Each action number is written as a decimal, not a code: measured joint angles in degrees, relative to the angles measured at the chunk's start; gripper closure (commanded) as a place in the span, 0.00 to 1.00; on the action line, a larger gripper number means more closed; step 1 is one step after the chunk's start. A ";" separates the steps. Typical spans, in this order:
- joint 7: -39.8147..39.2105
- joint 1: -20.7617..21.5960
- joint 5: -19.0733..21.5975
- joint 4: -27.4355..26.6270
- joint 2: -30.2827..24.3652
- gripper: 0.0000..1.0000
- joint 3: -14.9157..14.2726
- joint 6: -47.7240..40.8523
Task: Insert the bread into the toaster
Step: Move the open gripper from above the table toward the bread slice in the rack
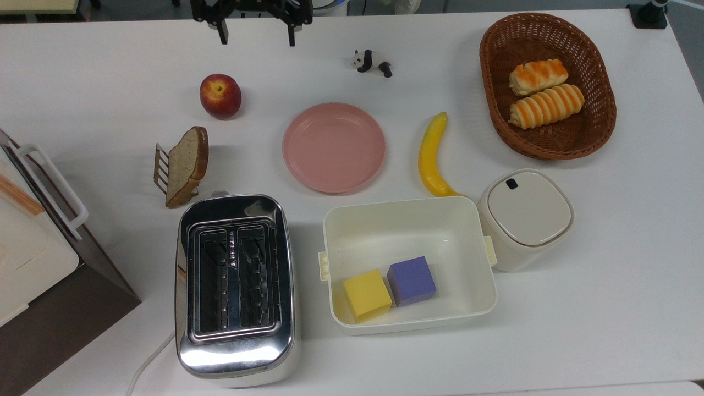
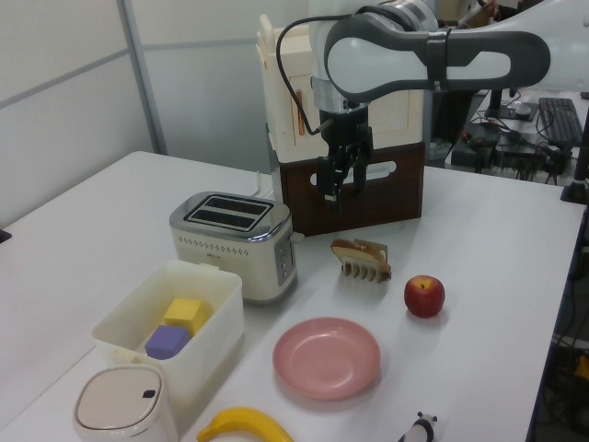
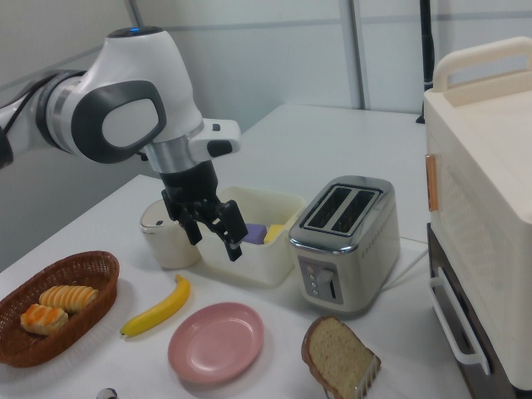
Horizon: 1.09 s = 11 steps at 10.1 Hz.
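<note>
Hovering above the table, gripper (image 1: 256, 34) released, fingers pointing down, well apart from bread (image 1: 187, 165) and toaster (image 1: 235, 286).

The toaster (image 1: 235, 286) is mirror-bright chrome over a white base. The bread (image 1: 187, 166) looks coarse and speckled, leaning in a thin wire rack (image 1: 160, 168). The basket (image 1: 597, 129) is woven brown wicker; the pink plate (image 1: 333, 147) looks matt and smooth, the white tub (image 1: 408, 323) smooth plastic.

A white table (image 2: 497, 276) stands before pale grey panelled walls (image 2: 64, 83).
</note>
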 measured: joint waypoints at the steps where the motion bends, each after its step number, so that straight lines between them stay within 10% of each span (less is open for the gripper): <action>1: 0.00 -0.68 0.00 0.03 0.15 0.00 -0.03 0.56; 8: -0.38 -1.33 -0.75 0.50 1.08 0.00 -1.13 0.89; 11: -4.28 3.92 -3.03 0.87 0.60 0.03 -9.35 0.98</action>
